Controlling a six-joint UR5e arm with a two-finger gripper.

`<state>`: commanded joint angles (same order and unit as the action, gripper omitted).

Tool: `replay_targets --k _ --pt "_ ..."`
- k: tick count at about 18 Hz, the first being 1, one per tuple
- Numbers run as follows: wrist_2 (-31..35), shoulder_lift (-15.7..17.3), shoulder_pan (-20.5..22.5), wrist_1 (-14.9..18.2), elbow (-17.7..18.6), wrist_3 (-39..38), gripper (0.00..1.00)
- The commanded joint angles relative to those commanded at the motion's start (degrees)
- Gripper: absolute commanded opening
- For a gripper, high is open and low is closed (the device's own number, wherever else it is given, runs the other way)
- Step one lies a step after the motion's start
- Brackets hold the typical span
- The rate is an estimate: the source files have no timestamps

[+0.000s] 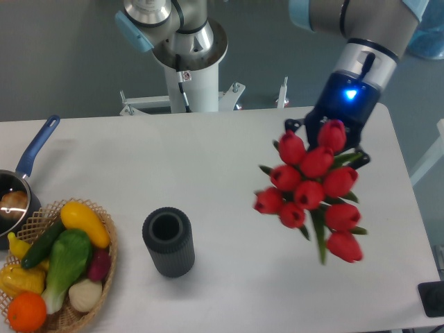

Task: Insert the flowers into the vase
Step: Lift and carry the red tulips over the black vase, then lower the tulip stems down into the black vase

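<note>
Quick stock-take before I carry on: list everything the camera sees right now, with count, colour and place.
flowers: one bunch, red with green leaves, held above table's right side
vase: one, dark grey, upright, centre-left
wicker basket: one, tan, bottom left, holding mixed vegetables and fruit
saucepan: one, blue handle, left edge
table: one, white
gripper: one, black, mostly hidden behind the flowers, upper right

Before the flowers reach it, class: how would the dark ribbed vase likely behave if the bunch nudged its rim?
The vase probably tips fairly easily: it stands free, taller than wide. Once down, its cylinder shape would likely roll. The flowers spread wider than its mouth, so a knock seems plausible.
</note>
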<state>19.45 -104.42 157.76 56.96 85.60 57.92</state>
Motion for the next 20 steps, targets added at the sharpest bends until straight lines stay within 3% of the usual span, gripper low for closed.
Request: replay_targets --k 4,11,20 --pt "-2.65 0.35 -4.56 -4.22 4.31 0.18 0.00" --pt "-6.88 -4.21 -9.04 -6.16 4.58 2.90 0.00" --pt "-7.41 -4.30 -11.16 -6.60 7.83 4.03 0.00"
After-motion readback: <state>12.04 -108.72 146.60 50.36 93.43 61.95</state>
